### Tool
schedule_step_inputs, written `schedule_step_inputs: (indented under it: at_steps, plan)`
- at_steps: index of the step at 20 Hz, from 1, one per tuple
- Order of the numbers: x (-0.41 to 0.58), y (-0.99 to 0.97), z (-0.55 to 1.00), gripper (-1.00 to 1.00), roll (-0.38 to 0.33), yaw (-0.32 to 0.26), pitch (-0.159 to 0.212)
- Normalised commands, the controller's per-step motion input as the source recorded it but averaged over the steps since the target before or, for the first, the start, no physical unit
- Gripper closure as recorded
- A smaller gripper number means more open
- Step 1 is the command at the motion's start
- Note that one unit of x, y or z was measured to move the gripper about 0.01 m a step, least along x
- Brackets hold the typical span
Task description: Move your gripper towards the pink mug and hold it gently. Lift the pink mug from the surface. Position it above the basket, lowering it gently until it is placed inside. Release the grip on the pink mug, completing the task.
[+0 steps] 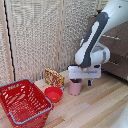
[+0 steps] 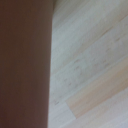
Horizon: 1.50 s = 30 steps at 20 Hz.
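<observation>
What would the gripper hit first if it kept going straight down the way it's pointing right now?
Most likely the pink mug: the gripper points down right over its rim, one finger seemingly at the opening. Below that, the wooden table. Exact depth alignment is hard to confirm.

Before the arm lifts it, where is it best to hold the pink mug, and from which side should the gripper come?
Grip the pink mug at its rim wall, coming straight down from above. It stands upright with its mouth open, and no handle shows. The gripper is already right over it. The red bowl crowds one side, so a side approach looks riskier.
</observation>
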Motion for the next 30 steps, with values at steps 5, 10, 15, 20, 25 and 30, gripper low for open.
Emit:
schedule_step_inputs:
  at_steps: [5, 10, 15, 20, 25, 30]
  plan:
    - [0.0, 0.07, -0.04, 1.0, -0.005, 0.0, 0.0]
    - [0.0, 0.01, -0.06, 1.0, 0.0, 0.0, 0.0]
    - [0.0, 0.0, -0.04, 1.0, -0.006, 0.0, -0.003]
    - [0.018, 0.0, 0.0, 1.0, -0.011, 0.0, 0.004]
    - [0.072, 0.0, 0.19, 1.0, 0.0, 0.0, 0.068]
    - [0.133, 0.0, 0.54, 1.0, 0.032, 0.005, 0.117]
